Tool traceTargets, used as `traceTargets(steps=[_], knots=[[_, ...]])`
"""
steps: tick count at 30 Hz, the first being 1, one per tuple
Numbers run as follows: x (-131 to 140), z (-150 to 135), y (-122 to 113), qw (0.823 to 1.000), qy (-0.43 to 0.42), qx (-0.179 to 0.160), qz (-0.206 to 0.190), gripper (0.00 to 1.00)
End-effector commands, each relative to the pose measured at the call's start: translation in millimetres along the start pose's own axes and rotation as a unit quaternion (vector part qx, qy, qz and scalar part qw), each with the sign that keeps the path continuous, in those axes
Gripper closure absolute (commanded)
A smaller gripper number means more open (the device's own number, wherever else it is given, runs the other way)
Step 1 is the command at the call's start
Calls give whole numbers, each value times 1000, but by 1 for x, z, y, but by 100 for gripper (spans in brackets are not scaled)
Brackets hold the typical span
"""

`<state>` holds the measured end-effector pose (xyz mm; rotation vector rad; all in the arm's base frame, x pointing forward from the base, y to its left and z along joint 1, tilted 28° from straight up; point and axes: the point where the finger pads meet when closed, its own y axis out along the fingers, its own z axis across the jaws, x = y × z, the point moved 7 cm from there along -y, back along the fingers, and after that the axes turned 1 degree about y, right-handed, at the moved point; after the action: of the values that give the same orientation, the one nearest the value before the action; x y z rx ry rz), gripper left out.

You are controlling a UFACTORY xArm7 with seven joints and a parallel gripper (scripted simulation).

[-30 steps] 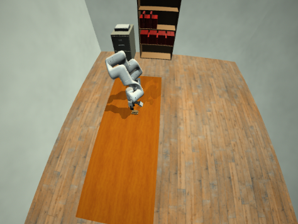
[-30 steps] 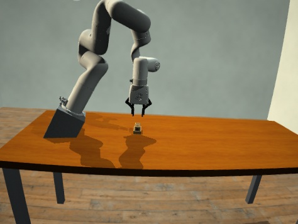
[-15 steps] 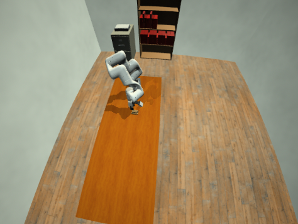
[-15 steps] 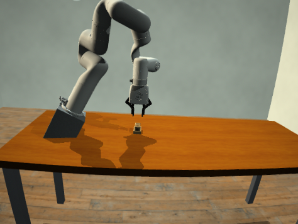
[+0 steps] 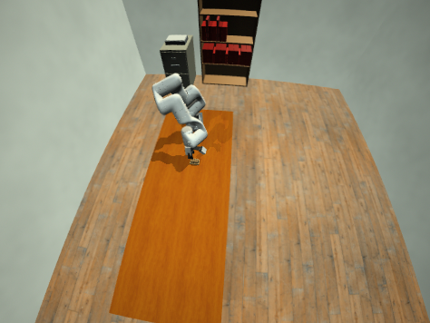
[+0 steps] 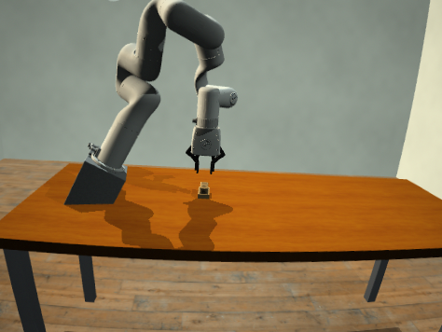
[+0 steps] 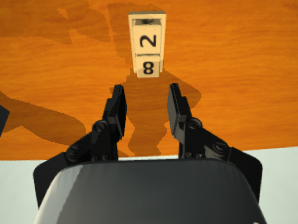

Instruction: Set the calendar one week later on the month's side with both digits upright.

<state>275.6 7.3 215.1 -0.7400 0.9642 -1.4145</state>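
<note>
Arm: bent over the table (image 6: 326, 210), wrist pointing straight down.
Fingers (image 6: 205, 167): half spread, nothing between them, hanging in the air above the calendar (image 6: 203, 190).
Calendar: small tray on the table near the arm's base (image 6: 76, 196), directly under the fingers and apart from them.
Cubes: in the wrist view the "2" cube (image 7: 148, 41) sits farther off, the "8" cube (image 7: 148, 68) nearer, the two touching.
Background: bookshelf (image 5: 229, 80) and filing cabinet (image 5: 178, 61) against the far wall.
</note>
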Motion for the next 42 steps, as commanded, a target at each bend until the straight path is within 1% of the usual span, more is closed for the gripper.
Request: traceTargets(steps=[1, 30, 42], knots=[[0, 1, 2, 1000, 0, 1, 0, 53], [1, 2, 38, 1000, 0, 1, 0, 53], [1, 3, 45, 1000, 0, 1, 0, 53]])
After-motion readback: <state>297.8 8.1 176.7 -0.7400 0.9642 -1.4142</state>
